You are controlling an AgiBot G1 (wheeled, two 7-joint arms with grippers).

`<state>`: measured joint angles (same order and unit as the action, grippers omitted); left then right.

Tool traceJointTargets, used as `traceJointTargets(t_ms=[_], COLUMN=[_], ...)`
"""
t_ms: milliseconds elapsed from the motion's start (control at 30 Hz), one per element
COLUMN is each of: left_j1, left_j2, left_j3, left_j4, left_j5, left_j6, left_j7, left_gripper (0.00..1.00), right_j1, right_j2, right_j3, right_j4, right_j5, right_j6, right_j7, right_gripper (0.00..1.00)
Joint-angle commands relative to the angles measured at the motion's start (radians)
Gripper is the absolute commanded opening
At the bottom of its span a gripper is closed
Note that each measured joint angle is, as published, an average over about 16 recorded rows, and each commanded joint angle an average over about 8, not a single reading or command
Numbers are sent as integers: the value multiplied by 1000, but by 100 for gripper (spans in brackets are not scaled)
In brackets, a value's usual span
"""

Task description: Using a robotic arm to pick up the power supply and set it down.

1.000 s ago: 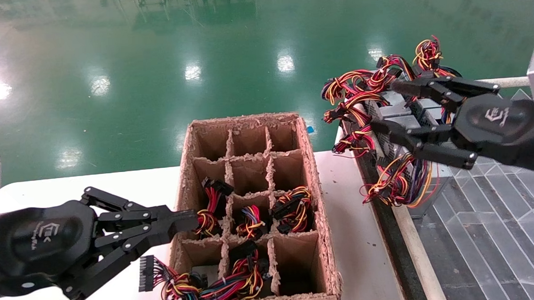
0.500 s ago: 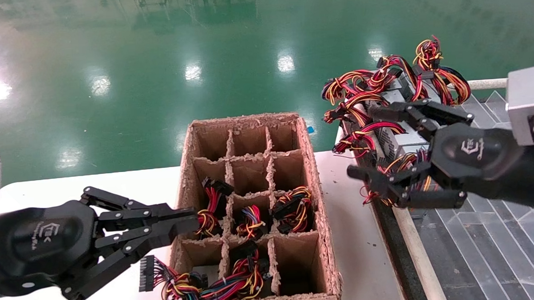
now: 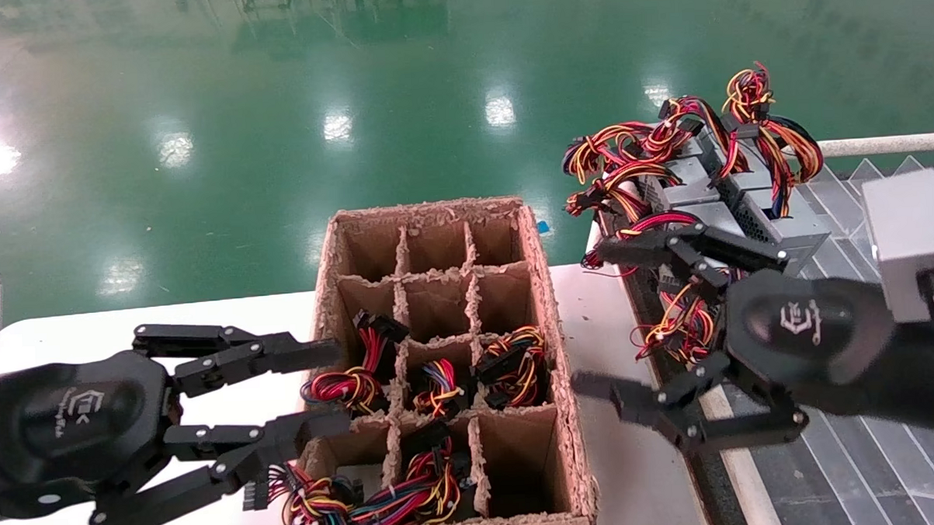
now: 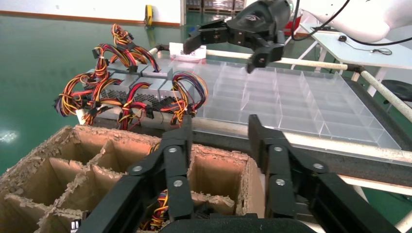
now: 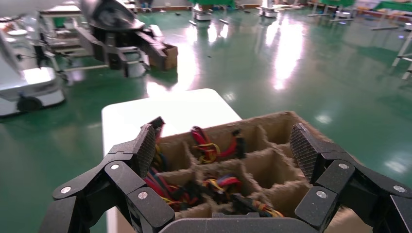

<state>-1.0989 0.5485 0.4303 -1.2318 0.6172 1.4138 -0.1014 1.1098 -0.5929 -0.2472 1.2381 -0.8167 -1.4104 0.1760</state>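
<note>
Meanwhile right pincer (image 3: 601, 320) splayed, frayed cardboard box (image 3: 570, 445) beside.

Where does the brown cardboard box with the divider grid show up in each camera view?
Head view: the brown cardboard box with dividers sits at centre, between the left gripper and right gripper.
Left wrist view: it lies low, under that open gripper.
Right wrist view: it fills the middle, past the open fingers.
Shared landmark: the red and yellow wire bundles in its cells.

I'm looking at a factory floor: glossy green epoxy floor (image 3: 275, 106), a divided cardboard carton (image 3: 437, 295) of wire harnesses, stacked power supplies (image 3: 713, 192), and a clear compartment tray (image 4: 291, 97).
</note>
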Motion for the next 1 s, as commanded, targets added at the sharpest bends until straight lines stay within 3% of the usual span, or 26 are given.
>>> traceJointTargets(t_ms=[33, 567, 1000], left_j1=[0, 0, 0], left_j2=[0, 0, 0], left_j3=[0, 0, 0], left_j4=[0, 0, 0], left_j5=[0, 0, 0], left_j6=[0, 0, 0], left_j7=[0, 0, 0], left_gripper=[100, 100, 100], right_j1=[-4, -36, -39], right_j2=[-2, -18, -20], right_j3=[-4, -32, -35], right_j4=[5, 46, 49], right_j5=[10, 87, 94], right_j6=[-10, -86, -91], right_j7=[1, 11, 12], right_gripper=[100, 100, 100])
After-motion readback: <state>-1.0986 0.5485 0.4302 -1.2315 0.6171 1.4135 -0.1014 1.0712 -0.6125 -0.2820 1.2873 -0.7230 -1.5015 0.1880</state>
